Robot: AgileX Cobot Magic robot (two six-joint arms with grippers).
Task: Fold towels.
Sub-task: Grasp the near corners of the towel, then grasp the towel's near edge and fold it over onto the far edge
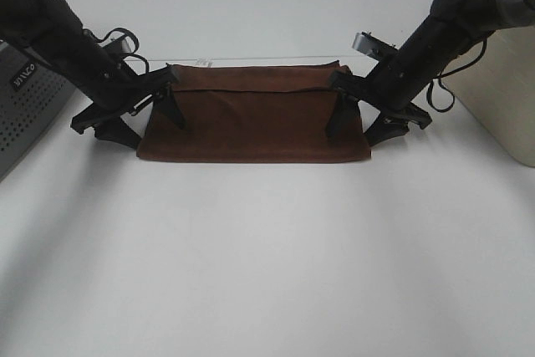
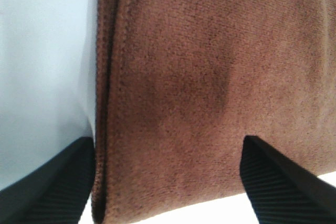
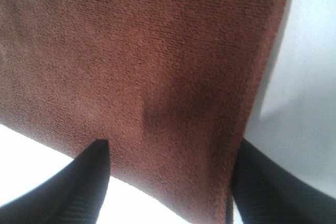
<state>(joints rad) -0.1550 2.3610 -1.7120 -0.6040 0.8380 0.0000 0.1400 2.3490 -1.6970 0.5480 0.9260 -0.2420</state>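
Towel (image 1: 255, 119) lies folded on white table (image 1: 267, 265); high view puts left gripper (image 1: 152, 127) and right gripper (image 1: 354, 131) at its short ends. Left wrist adds layered hem, fingers (image 2: 273, 182) spread wide, clamping nothing. Right wrist: same wide spread astride the edge, nothing held.

Reddish-brown towel (image 1: 251, 123), folded double, flat on white table (image 1: 267, 248).

One towel (image 1: 253, 114) — two claws: left claw (image 1: 152, 127), right claw (image 1: 358, 130).
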